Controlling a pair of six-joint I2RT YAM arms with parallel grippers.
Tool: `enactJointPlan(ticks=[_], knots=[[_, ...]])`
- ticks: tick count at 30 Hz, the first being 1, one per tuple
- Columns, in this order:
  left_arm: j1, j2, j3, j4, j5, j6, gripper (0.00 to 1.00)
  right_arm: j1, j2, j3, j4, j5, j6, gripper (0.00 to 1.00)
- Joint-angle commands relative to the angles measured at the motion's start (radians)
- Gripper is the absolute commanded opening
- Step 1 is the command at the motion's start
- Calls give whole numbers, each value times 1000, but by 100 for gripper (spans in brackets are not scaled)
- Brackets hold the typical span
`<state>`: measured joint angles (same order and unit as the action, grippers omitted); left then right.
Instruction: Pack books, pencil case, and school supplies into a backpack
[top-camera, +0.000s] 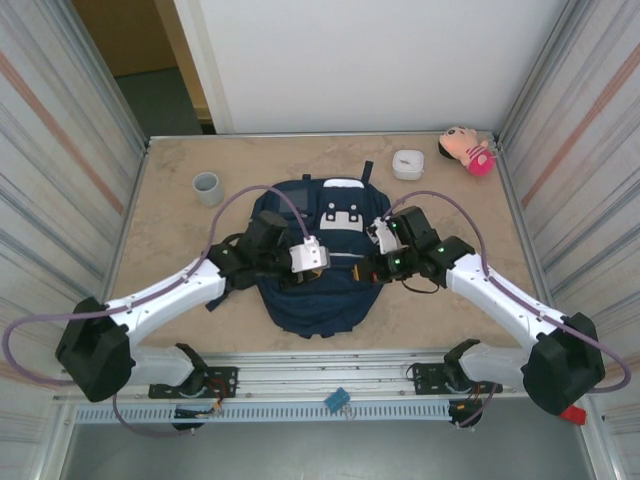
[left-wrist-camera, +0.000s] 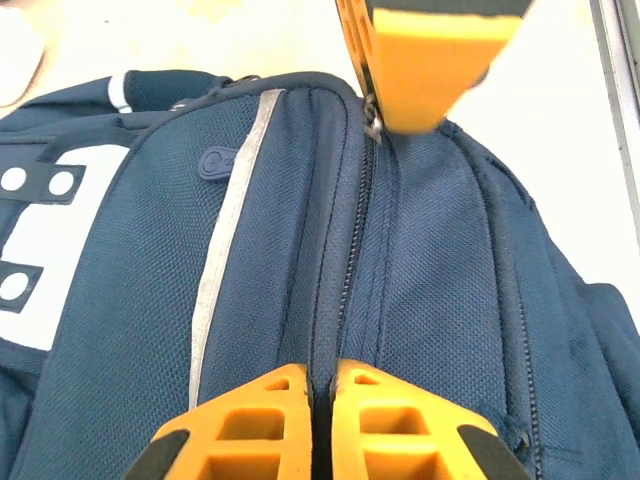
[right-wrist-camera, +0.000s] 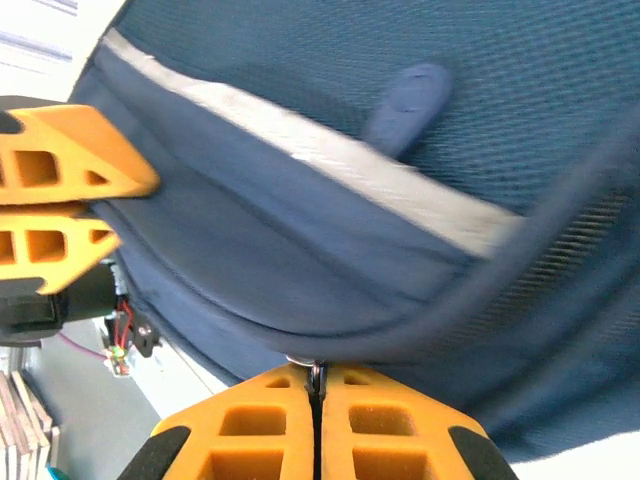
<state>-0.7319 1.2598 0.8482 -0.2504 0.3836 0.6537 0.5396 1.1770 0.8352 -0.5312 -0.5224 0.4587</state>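
- We see the left end effector (left-wrist-camera: 322, 378) pressed together at the zip seam of the backpack (left-wrist-camera: 420, 260). The right end effector (right-wrist-camera: 316, 392) is clamped on a metal zip pull (right-wrist-camera: 316, 372).
- Both arms bend inward over the backpack, mid-tabletop (top-camera: 165, 230).
- A grey cup (top-camera: 207, 187), white box (top-camera: 407, 163) and pink plush toy (top-camera: 467, 150) stand well behind.

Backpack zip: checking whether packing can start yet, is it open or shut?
Shut on the stretch seen: the zip on the backpack runs meshed, no gap into the inside.

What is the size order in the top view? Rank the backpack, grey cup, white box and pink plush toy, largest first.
1. backpack, by far the largest.
2. pink plush toy.
3. grey cup and white box look about alike, so I leave them tied.
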Motion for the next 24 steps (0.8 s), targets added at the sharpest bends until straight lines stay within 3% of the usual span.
enactJointPlan(ticks=[1, 7, 9, 13, 17, 20, 22, 24], knots=[[23, -67, -36, -54, 10, 48, 14, -40, -13, -7, -68, 22, -53, 0], [-34, -48, 10, 29, -8, -100, 63, 31, -7, 56, -36, -9, -57, 0], [-80, -18, 37, 57, -29, -123, 67, 43, 1, 62, -36, -9, -58, 0], [-133, 76, 94, 72, -25, -126, 68, 55, 8, 65, -34, -12, -58, 0], [-169, 167, 142, 46, -88, -106, 56, 53, -1, 71, -34, -21, -61, 0], [-185, 200, 150, 55, -155, -100, 37, 36, -10, 66, -32, -41, -61, 0], [-186, 203, 148, 57, -170, -93, 15, 12, -14, 57, -34, -46, -57, 0], [-186, 185, 135, 57, -164, -75, 5, -22, -15, 47, -48, -20, -47, 0]])
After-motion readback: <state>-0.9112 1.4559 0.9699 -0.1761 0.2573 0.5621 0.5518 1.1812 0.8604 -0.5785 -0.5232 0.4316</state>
